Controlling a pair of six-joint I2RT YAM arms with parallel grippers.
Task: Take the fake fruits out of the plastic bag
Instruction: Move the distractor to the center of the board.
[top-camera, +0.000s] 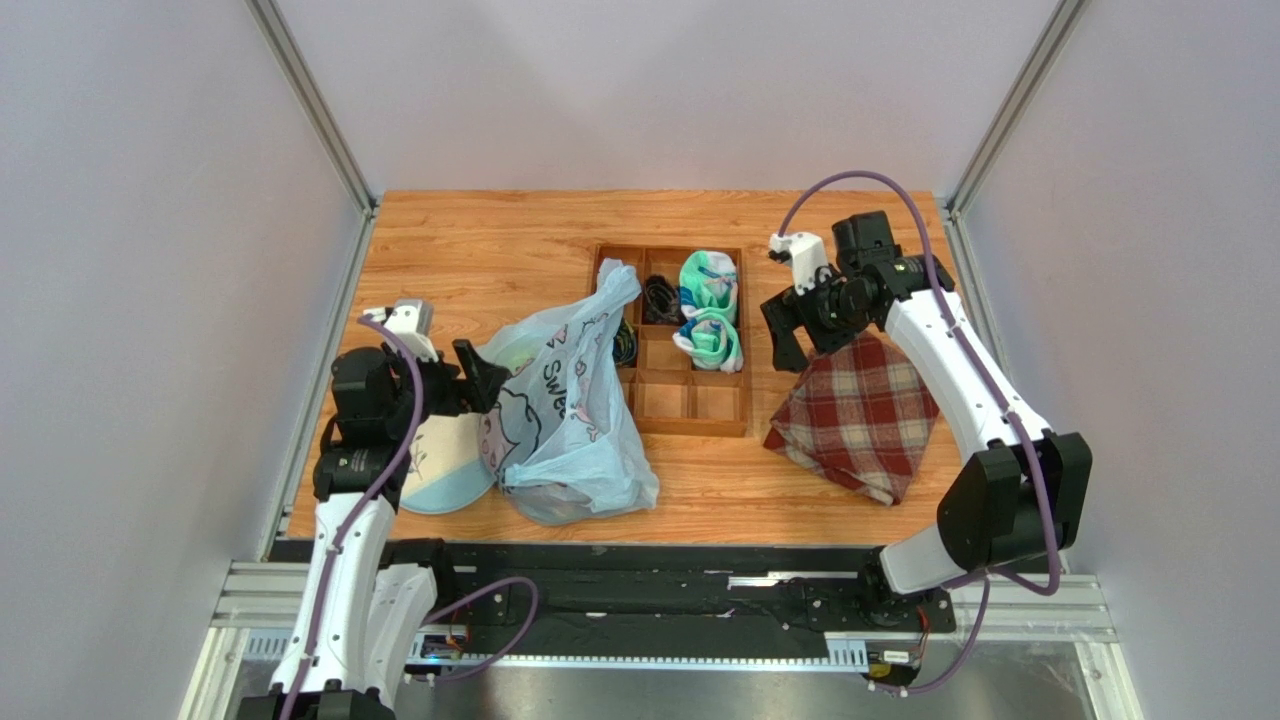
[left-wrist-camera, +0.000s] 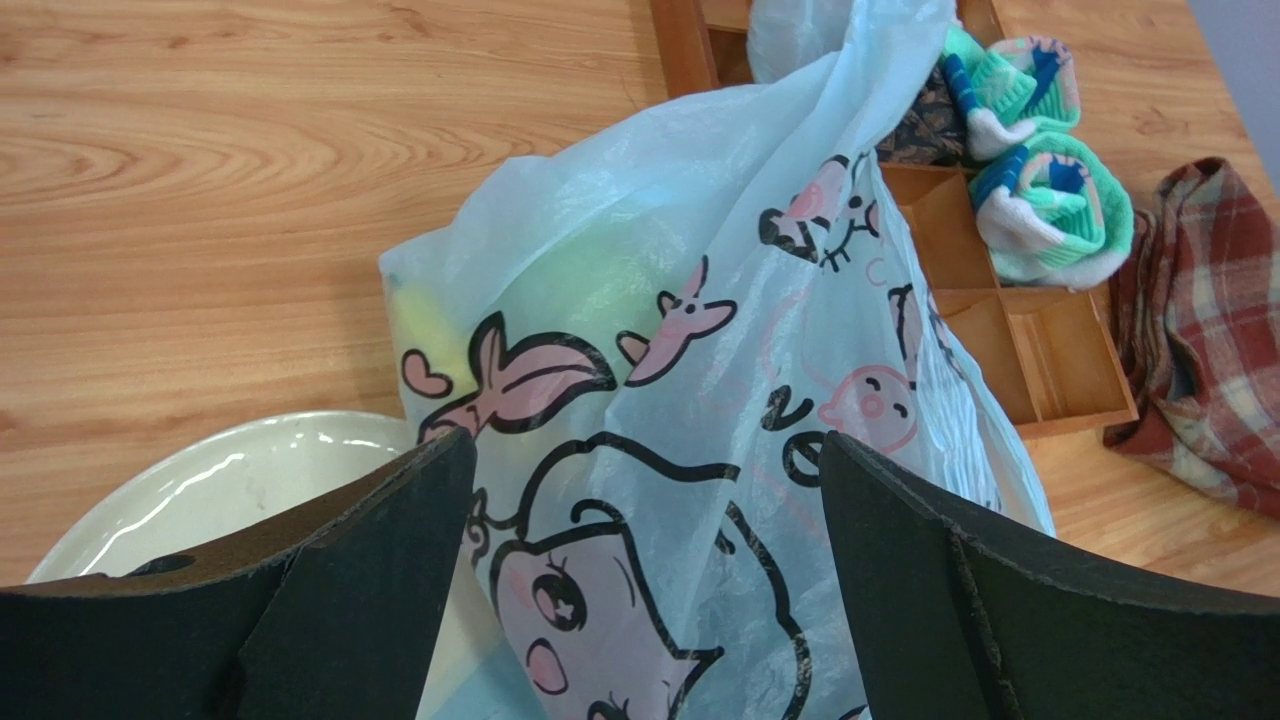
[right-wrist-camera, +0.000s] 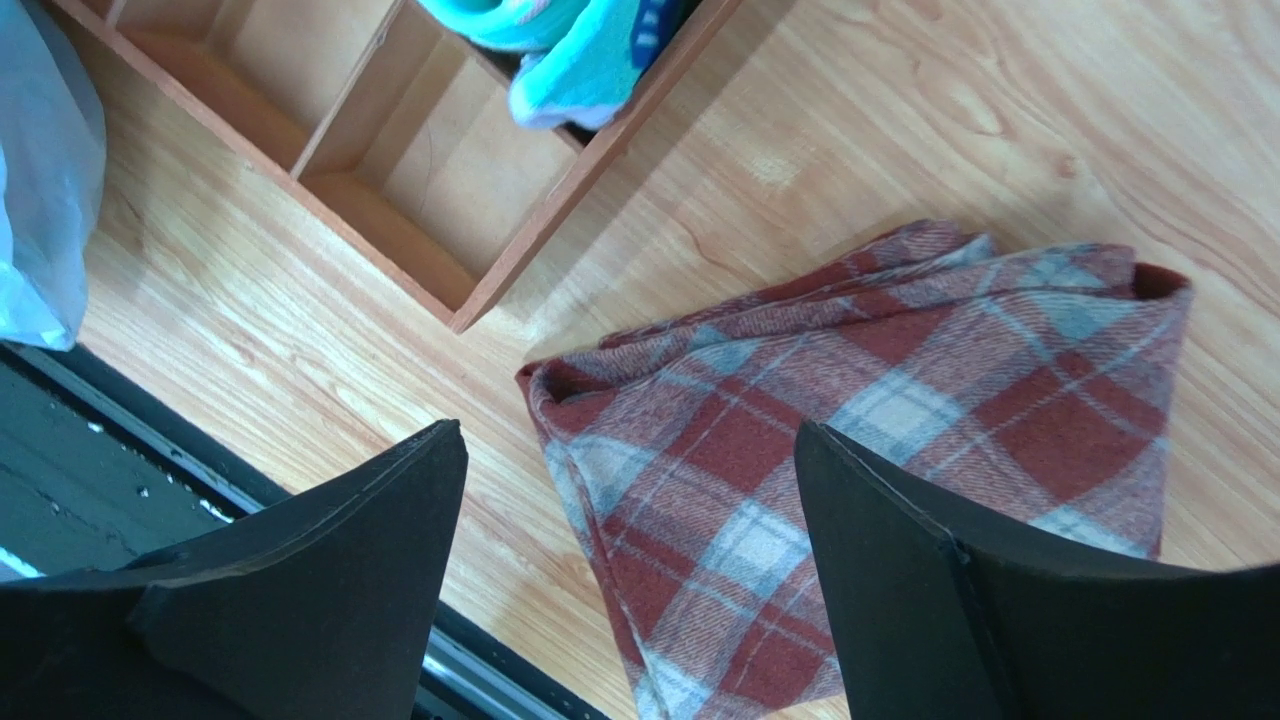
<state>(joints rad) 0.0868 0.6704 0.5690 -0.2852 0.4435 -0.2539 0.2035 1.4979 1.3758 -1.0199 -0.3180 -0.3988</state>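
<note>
- The plastic bag (top-camera: 579, 413) slumps against the left side of the wooden tray (top-camera: 672, 431). Its long axis runs from a full belly by the tray's near-left corner up to a loop handle draped over the tray's far-left compartments.
- The fake fruits (left-wrist-camera: 594, 278) are inside it. Only a faint yellow-green patch shows through the film, and I cannot tell which fruit it is.
- The bag is a thin, crinkly, translucent pale-blue film with cartoon print, so it will likely bunch and slip rather than hold its shape.
- The left gripper (top-camera: 478, 375), left of the tray and just beside the bag's flank, has its jaws spread wide and empty. It is clearly the nearer arm.
- The right gripper (top-camera: 784, 333) hovers at the tray's right side over a soft folded red plaid cloth (top-camera: 860, 413), jaws apart and empty, well away from the bag.
- A smooth pale plate (top-camera: 443, 468) lies left of the tray, beyond the bag.
- Rolled teal-white socks (top-camera: 709, 308) sit in the tray.
</note>
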